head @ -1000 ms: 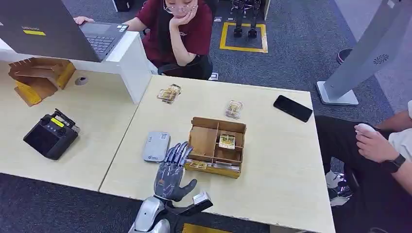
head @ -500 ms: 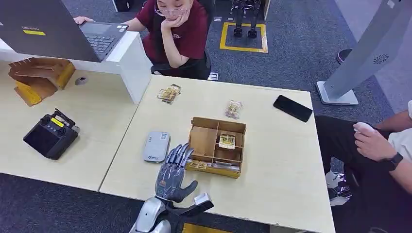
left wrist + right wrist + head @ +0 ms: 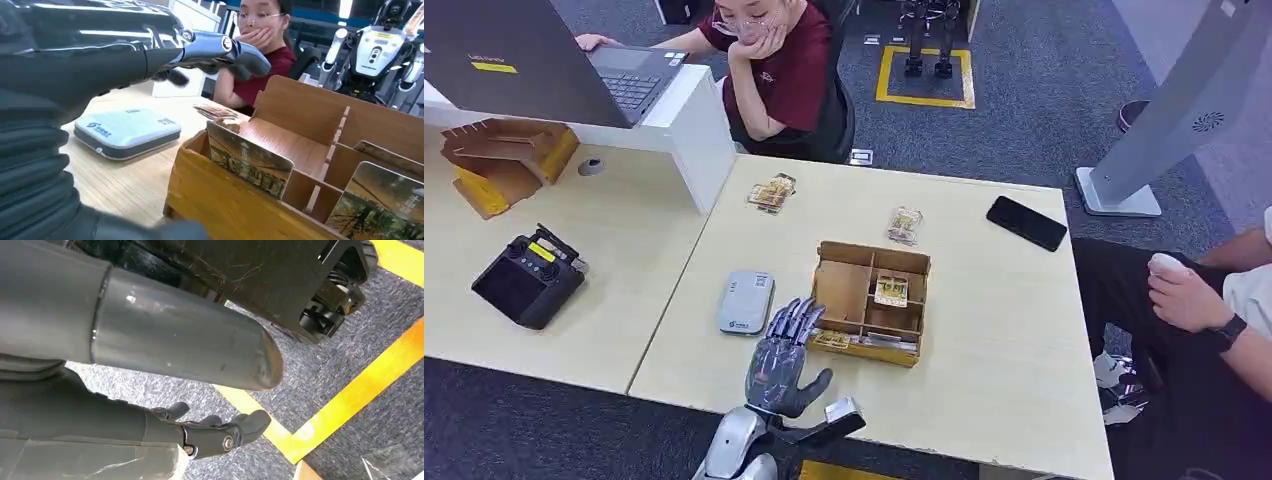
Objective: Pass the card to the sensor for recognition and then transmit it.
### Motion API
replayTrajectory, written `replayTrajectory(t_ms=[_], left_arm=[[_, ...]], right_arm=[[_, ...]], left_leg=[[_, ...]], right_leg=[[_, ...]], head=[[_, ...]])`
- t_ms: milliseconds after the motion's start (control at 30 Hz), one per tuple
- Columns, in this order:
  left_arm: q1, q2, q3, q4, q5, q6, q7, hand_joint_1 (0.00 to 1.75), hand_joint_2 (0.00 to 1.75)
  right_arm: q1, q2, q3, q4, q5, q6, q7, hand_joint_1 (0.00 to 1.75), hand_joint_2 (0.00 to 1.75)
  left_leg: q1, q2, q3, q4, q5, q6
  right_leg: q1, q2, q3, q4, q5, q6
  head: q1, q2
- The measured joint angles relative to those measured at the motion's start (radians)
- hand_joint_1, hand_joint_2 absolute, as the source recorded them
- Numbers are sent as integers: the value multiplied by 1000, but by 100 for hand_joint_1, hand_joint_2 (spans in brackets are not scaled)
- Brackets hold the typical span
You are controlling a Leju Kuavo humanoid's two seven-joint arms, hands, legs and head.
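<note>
The robot's left hand (image 3: pixel 782 358), fingers spread and holding nothing, has edged slightly right and back, toward the near left corner of the wooden card box (image 3: pixel 869 300), while the seated person (image 3: pixel 774 70) beyond the box has leaned toward the laptop (image 3: pixel 574 60).

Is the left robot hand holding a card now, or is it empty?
Empty. The left robot hand hovers with fingers spread beside the wooden box, and the cards stand in their slots, untouched.

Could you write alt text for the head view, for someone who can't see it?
A robot's left hand reaches, open, over a table toward a wooden box holding cards, beside a grey card reader. Two people sit nearby.
</note>
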Motion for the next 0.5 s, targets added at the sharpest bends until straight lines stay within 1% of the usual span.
replayTrajectory(t_ms=[200,500], left_arm=[[-5,0,0,12,21,0,-19,175,175],[-24,-3,0,28,62,0,-31,175,175]], right_arm=[[-1,0,8,0,3,0,2,0,0],[-1,0,10,0,2,0,2,0,0]], left_leg=[[0,0,0,0,0,0],[0,0,0,0,0,0]], right_leg=[[0,0,0,0,0,0],[0,0,0,0,0,0]], head=[[0,0],[0,0]])
